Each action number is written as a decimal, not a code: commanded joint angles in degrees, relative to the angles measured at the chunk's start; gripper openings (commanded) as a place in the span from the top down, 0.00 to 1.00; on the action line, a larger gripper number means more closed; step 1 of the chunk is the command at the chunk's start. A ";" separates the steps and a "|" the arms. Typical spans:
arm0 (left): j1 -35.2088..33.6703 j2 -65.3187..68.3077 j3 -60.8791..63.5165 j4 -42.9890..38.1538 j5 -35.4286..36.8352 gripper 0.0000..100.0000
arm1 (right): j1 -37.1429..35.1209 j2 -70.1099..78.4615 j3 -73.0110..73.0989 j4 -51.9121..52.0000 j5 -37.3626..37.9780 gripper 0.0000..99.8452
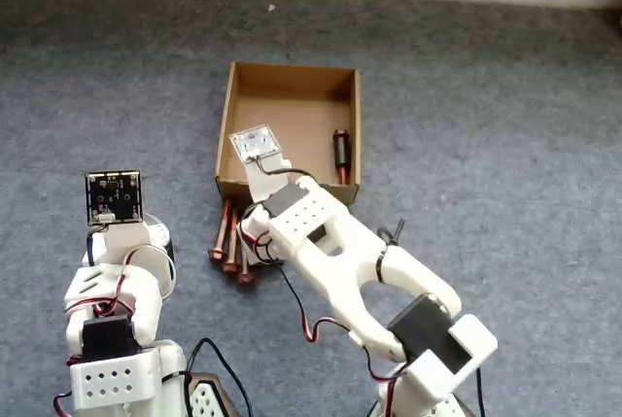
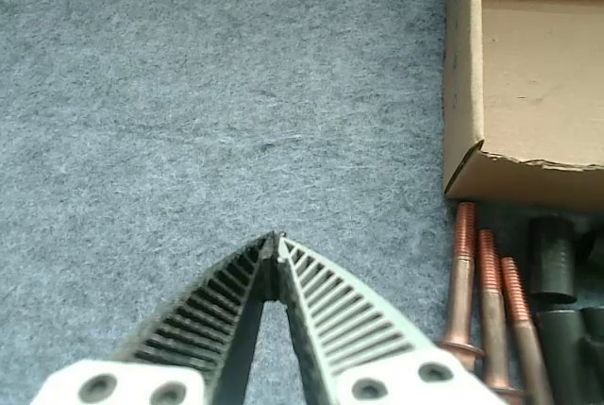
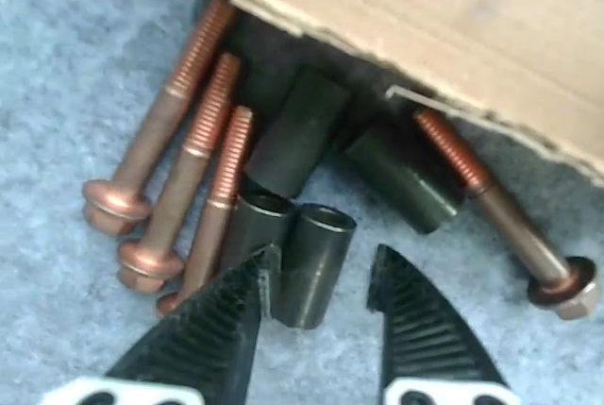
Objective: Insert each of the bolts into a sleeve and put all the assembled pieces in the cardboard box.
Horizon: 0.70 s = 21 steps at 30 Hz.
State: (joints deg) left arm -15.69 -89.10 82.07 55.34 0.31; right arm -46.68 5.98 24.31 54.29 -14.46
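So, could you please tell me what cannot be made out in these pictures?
High view: the white right arm hides the loose black cylindrical sleeves.
Left wrist view: the frame edge cuts off those sleeves and the copper-coloured bolts, so they cannot be counted.
Right wrist view: the frame edge cuts off most of the brown cardboard box's inside.

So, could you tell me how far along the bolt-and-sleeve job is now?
Done: one assembled piece lies in the cardboard box. In hand: the right gripper is open around a loose sleeve; the left gripper is shut over the carpet. Left: three bare bolts, a fourth bolt and more sleeves lie outside the box.
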 commanded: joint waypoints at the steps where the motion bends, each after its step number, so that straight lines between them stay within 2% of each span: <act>1: -0.57 -0.48 -0.40 -1.41 -0.35 0.99 | 1.36 2.95 -0.92 -0.75 0.00 0.96; 9: -0.57 -0.48 -0.22 -1.41 -0.35 0.99 | 1.63 10.15 -3.21 0.40 0.00 0.97; 15: -0.57 -0.48 -0.22 -1.41 -0.35 0.99 | 3.30 10.59 -8.31 10.95 0.00 0.96; 21: -0.57 -0.48 -0.13 -1.41 -0.35 0.99 | 3.21 12.00 -9.27 13.32 0.00 0.89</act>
State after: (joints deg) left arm -15.69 -89.10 82.07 55.34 0.31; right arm -44.31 17.23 15.52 65.71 -14.46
